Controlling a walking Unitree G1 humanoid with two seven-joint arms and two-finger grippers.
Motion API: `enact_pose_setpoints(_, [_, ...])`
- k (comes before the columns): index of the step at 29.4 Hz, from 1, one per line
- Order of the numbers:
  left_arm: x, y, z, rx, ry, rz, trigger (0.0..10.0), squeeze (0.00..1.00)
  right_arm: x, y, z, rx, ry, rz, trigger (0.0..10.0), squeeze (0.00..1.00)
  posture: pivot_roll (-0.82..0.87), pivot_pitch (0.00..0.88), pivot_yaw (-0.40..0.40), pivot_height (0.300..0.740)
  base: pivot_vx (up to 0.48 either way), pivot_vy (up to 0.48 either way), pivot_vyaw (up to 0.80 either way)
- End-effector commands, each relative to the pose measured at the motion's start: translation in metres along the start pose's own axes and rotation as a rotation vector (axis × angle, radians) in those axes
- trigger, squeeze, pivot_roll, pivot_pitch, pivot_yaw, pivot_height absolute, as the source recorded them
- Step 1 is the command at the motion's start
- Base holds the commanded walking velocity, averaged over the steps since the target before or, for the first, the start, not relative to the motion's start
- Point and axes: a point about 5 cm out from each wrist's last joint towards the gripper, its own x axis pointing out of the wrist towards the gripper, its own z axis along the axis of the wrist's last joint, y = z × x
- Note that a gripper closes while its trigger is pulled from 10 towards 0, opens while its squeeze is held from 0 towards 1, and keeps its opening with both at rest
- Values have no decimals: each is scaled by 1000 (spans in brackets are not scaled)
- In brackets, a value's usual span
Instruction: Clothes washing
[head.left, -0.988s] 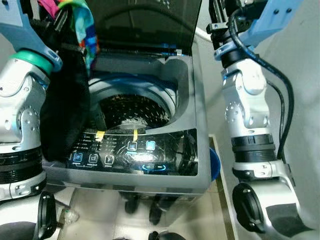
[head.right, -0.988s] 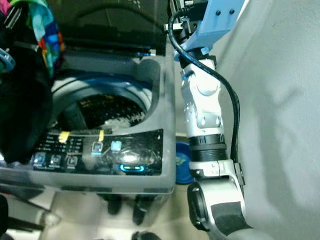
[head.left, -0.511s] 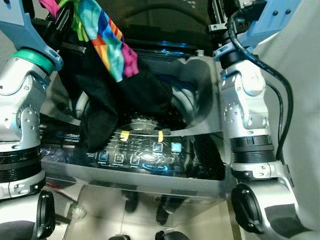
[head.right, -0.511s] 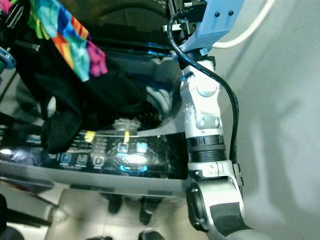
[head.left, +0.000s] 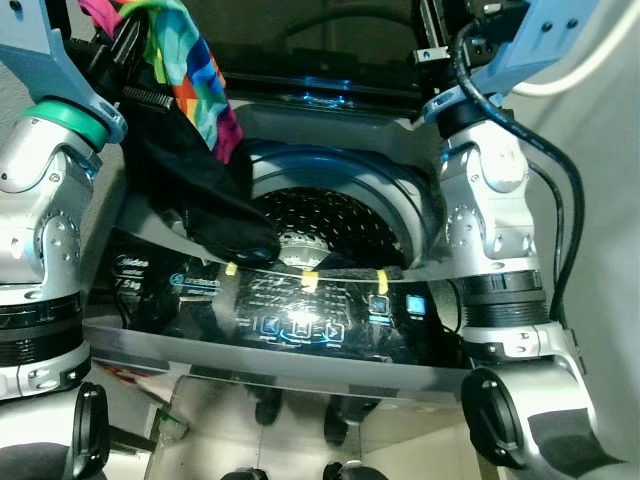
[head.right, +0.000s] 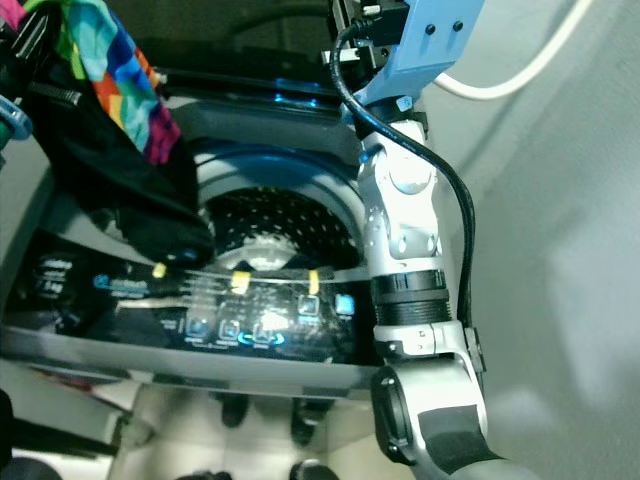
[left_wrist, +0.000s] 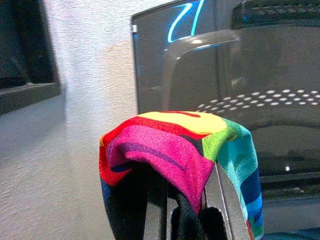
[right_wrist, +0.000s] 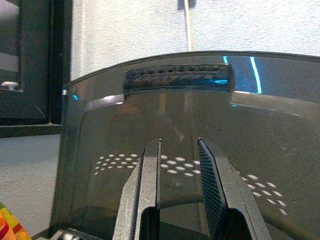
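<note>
Left gripper (left_wrist: 185, 210) clamped on multicoloured garment (left_wrist: 175, 150), fingers mostly buried in cloth. Black garment (head.left: 200, 200) hangs over washing machine (head.left: 300, 330) rim, beside open drum (head.left: 330, 225). Right gripper (right_wrist: 180, 175) slightly parted, empty, facing raised lid (right_wrist: 175, 125).

A garment (head.left: 205, 150) hangs over the left rim of the washing machine (head.left: 300, 325), before its raised lid (right_wrist: 175, 125).

- Head views: dim, slightly soft; glare streaks on the glossy control panel (head.left: 300, 315).
- Drum (head.left: 325, 225) interior shadowed.
- Wrist views: brighter; cyan reflections on the tinted lid (right_wrist: 200, 125); near fingers (right_wrist: 150, 195) fairly sharp.
</note>
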Motion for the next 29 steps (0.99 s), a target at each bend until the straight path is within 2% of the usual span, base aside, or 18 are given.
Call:
enact_pose_setpoints(1, [-3, -13, 8, 36, -27, -128, 10000, 0, 0, 0, 4, -39, -14, 30, 10000, 0, 135, 40, 16, 740, 0, 0, 0])
enact_pose_setpoints(2, [-6, -18, 9, 50, -25, -191, 10000, 0, 1, 1, 5, -54, -21, 52, 10000, 0, 135, 40, 16, 740, 0, 0, 0])
enact_pose_setpoints(3, [-6, -18, 9, 50, -25, -191, 10000, 0, 1, 1, 5, -54, -21, 52, 10000, 0, 135, 40, 16, 740, 0, 0, 0])
enact_pose_setpoints(6, [-18, -28, 15, 59, -9, -410, 10000, 0, 6, 8, 14, -50, -57, 154, 10000, 0, 139, 48, 19, 740, 0, 0, 0])
enact_pose_setpoints(7, [-18, -28, 15, 59, -9, -410, 10000, 0, 6, 8, 14, -50, -57, 154, 10000, 0, 139, 48, 19, 740, 0, 0, 0])
enact_pose_setpoints(8, [-24, -31, 18, 43, 2, -501, 10000, 0, 10, 9, 23, -12, -86, 181, 10000, 0, 140, 53, 24, 740, 0, 0, 0])
enact_pose_setpoints(10, [-24, -31, 18, 43, 2, -501, 10000, 0, 10, 9, 23, -12, -86, 181, 10000, 0, 140, 53, 24, 740, 0, 0, 0])
enact_pose_setpoints(11, [-30, -35, 21, 12, 16, -596, 10000, 0, 16, 7, 36, 30, -133, 198, 10000, 0, 140, 53, 24, 740, 0, 0, 0])
enact_pose_setpoints(12, [-30, -35, 21, 12, 16, -596, 10000, 0, 16, 7, 36, 30, -133, 198, 10000, 0, 140, 53, 24, 740, 0, 0, 0])
enact_pose_setpoints(14, [-36, -46, 17, -67, 53, -734, 10000, 0, 30, 4, 76, 171, -265, 270, 10000, 0, 143, 57, 28, 740, 0, 0, 0])
enact_pose_setpoints(16, [-36, -46, 17, -67, 53, -734, 10000, 0, 30, 4, 76, 171, -265, 270, 10000, 0, 143, 57, 28, 740, 0, 0, 0])
enact_pose_setpoints(17, [-35, -51, 7, -85, 79, -761, 10000, 0, 32, 6, 96, 226, -328, 339, 10000, 0, 139, 56, 30, 740, 0, 0, 0])
enact_pose_setpoints(21, [-27, -58, -12, -118, 117, -795, 10000, 0, 31, 10, 114, 306, -372, 462, 10000, 0, 131, 59, 33, 740, 0, 0, 0])
enact_pose_setpoints(23, [-20, -60, -18, -106, 125, -814, 10000, 0, 29, 11, 113, 328, -354, 511, 10000, 0, 127, 60, 35, 740, 0, 0, 0])
enact_pose_setpoints(25, [-6, -62, -21, -65, 118, -848, 10000, 0, 20, 16, 96, 324, -268, 603, 10000, 0, 121, 63, 43, 740, 0, 0, 0])
enact_pose_setpoints(27, [2, -61, -21, -43, 111, -840, 10000, 0, 18, 23, 79, 271, -199, 618, 10000, 0, 115, 66, 52, 740, 0, 0, 0])
enact_pose_setpoints(28, [9, -59, -20, -25, 99, -826, 10000, 0, 17, 30, 61, 214, -138, 621, 10000, 0, 114, 67, 54, 740, 0, 0, 0])
enact_pose_setpoints(29, [9, -59, -20, -25, 99, -826, 10000, 0, 17, 30, 61, 214, -138, 621, 10000, 0, 114, 67, 54, 740, 0, 0, 0])
